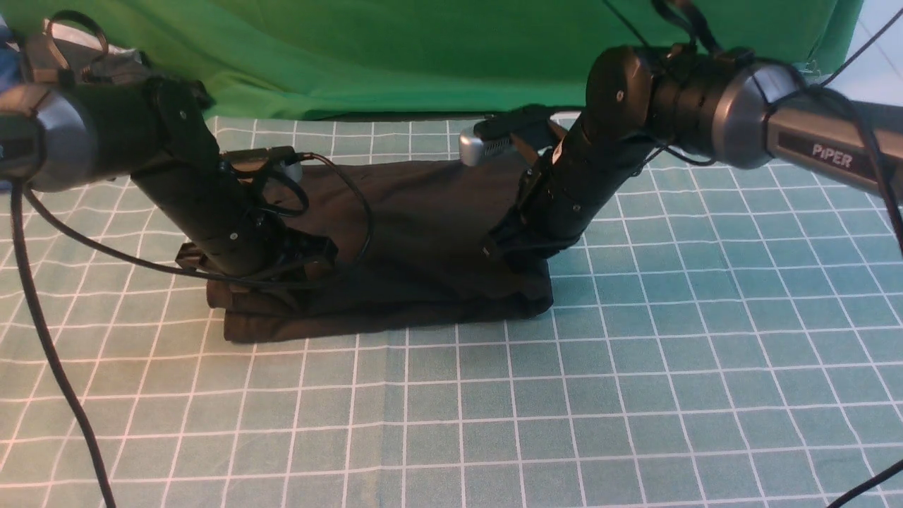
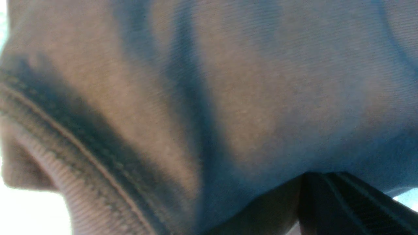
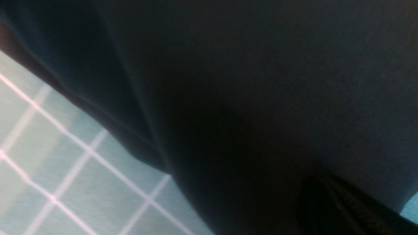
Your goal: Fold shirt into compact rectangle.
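Shirt (image 1: 423, 233): black fabric partly folded into a rough rectangle, lying on the checked cloth a little left of centre, its near edge doubled into a thick roll.
Left gripper (image 1: 293, 271): lowered onto the shirt's near-left corner, jaws clenched on a pinch of the fabric; in the left wrist view a ribbed, stitched hem (image 2: 75, 169) fills the picture.
Right gripper (image 1: 525, 257): lowered onto the shirt's near-right corner, jaws clenched on the fabric; the right wrist view shows dark cloth close up.
Checked cloth (image 1: 635, 367): teal with white grid lines, covering the table.
Backdrop (image 1: 423, 49): green fabric behind the table.
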